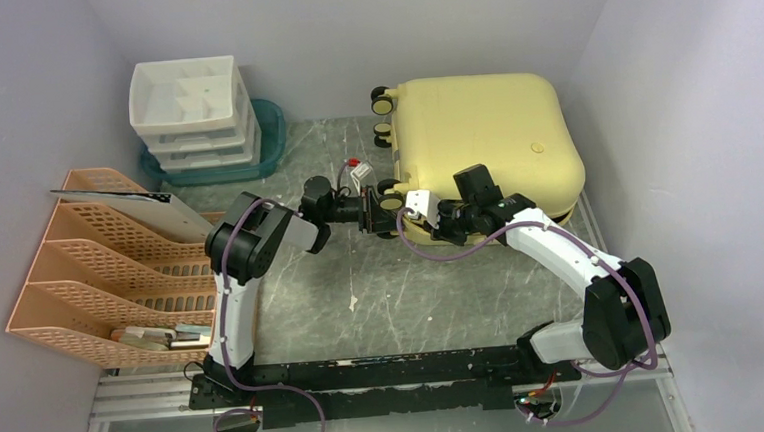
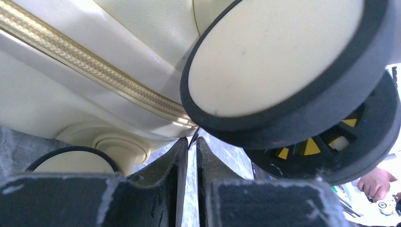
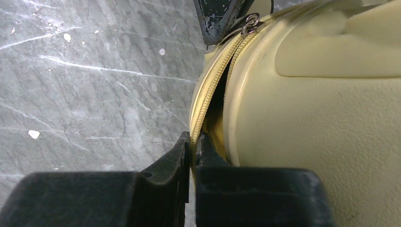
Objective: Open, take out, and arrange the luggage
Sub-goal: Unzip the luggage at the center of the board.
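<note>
counts: one luggage [image 1: 484, 140]. at least three wheels [image 1: 381, 101] show on its left edge from the top, exact number hard to tell. one zipper pull [image 3: 250, 21]. two arms, left arm [image 1: 250, 244] and right arm [image 1: 581, 264]. two grippers, left gripper [image 2: 191, 142] and right gripper [image 3: 193, 139], two fingers [image 2: 175, 158] each. one white drawer unit [image 1: 191, 112]. one teal tray [image 1: 271, 133]. one peach file rack [image 1: 110, 263], slot count unclear. one small white tag [image 1: 358, 172]. one table [image 1: 382, 286].

luggage [image 1: 483, 135]: smooth plastic shell | zipper [image 2: 94, 71]: woven cloth | table [image 1: 362, 277]: glossy marbled
</note>
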Controlling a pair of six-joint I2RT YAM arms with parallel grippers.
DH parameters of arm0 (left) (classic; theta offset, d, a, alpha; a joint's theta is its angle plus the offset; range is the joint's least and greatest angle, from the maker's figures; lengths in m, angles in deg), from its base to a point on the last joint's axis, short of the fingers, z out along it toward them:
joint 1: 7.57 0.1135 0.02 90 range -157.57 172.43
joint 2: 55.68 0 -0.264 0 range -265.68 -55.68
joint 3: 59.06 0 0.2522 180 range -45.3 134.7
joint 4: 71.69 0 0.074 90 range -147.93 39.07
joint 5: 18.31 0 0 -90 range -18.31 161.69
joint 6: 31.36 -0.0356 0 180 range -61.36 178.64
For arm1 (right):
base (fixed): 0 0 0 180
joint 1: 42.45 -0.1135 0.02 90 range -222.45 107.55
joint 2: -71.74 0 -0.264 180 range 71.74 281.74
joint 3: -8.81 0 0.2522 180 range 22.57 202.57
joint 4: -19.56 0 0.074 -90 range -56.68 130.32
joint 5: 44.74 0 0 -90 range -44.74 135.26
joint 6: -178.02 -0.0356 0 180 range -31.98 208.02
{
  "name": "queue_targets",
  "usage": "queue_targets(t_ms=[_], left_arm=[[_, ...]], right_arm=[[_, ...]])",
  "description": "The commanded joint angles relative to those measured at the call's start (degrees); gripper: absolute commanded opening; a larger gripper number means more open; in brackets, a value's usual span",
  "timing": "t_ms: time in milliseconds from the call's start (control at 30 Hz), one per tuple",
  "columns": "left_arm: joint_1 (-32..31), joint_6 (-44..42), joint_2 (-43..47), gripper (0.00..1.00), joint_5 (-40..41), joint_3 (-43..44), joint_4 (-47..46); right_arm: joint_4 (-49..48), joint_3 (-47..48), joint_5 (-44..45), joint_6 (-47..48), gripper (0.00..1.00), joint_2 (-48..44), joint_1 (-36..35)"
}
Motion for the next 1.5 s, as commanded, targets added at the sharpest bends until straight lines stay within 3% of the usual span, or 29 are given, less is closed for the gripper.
queue_targets(t_ms=[0,133,300,500,567,767,933,1300,1467], left_arm=[[-1.02,-2.76,3.97,0.19,4.53,1.45,-1.29],[-0.98,0.80,3.74,0.21,4.03,1.92,-4.90],[-0.92,-0.73,5.24,0.06,6.08,2.22,-0.93],[-0.48,2.02,6.62,0.05,6.82,0.26,-2.74],[0.24,-0.63,9.61,0.05,8.09,-1.61,-0.34],[2.05,-16.57,20.68,0.05,18.26,-4.35,22.23],[0.55,-23.48,22.92,0.05,25.50,-2.23,32.78],[-2.77,-27.81,21.02,0.05,23.01,-2.25,31.52],[-2.61,-29.62,19.35,0.21,17.65,-1.95,32.12]], right_arm=[[5.24,-1.67,-7.99,-1.91,0.00,2.46,-0.91],[5.23,-1.66,-7.84,-1.89,0.00,2.58,-0.94],[5.23,-1.59,-7.86,-1.91,0.00,2.90,-0.92],[5.14,-1.76,-7.29,-1.93,0.00,3.30,-0.90],[5.08,-1.91,-7.06,-1.93,0.00,3.15,-0.82],[5.07,-2.12,-6.96,-1.65,0.00,2.63,-0.54],[5.30,-1.81,-7.01,-1.86,0.00,2.96,-0.47],[5.60,-1.67,-7.30,-2.06,0.00,2.66,-0.08],[5.70,-1.75,-7.40,-1.83,0.00,2.69,0.30]])
